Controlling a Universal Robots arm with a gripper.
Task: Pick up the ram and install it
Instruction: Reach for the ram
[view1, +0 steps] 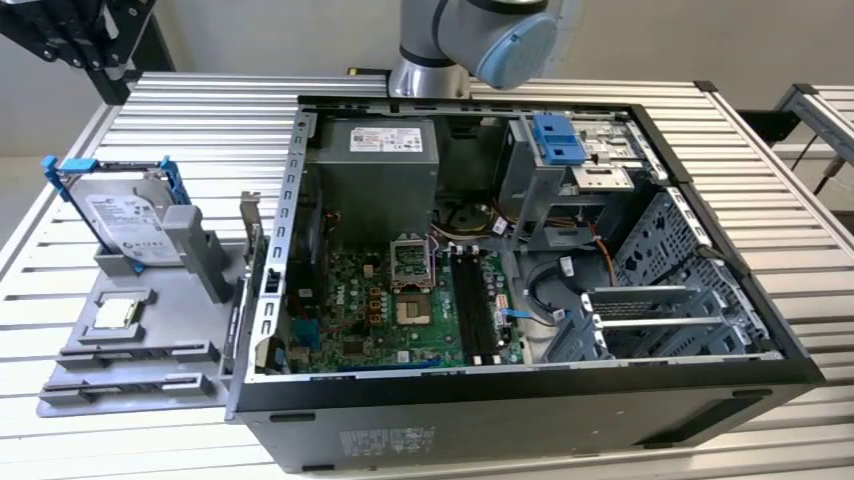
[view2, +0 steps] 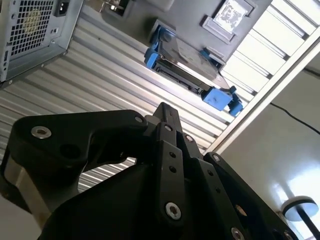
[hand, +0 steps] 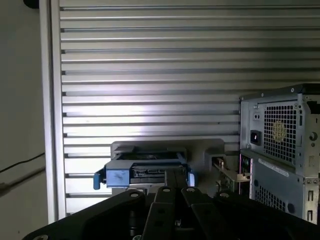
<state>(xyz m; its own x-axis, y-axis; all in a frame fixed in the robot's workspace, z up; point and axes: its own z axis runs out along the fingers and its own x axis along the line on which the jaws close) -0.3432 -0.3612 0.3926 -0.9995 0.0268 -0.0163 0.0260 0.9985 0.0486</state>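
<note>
My claw (hand: 172, 174) looks closed, its two fingers meeting at the tip with nothing between them, and I see that in both wrist views. It hangs high up past the back of the case (view1: 534, 385), on the arm (view1: 467, 40), well away from the ram. I think the ram (view1: 251, 235) is the thin strip standing on its edge in one of the long low holders at the front of the grey tray (view1: 127, 375). In the first wrist view it is out of sight. I would guess it is very light, stiff and flat, and easy to hurt: it could snap if bent, and the chips and the contact edge should not be squeezed. The best hold, I think, is across the thin board near the middle of its upper edge, so it does not tip. There is open room there, with the tall drive (view1: 127, 215) in its blue frame away at the back of the tray. Above the tray it is open. Inside the case the long dark slots (view1: 470, 300) sit between the chip socket and loose wires, with metal walls all round, so the clear way in is from above. The table (view1: 200, 110) has ridges, so a dropped stick could fall badly.
</note>
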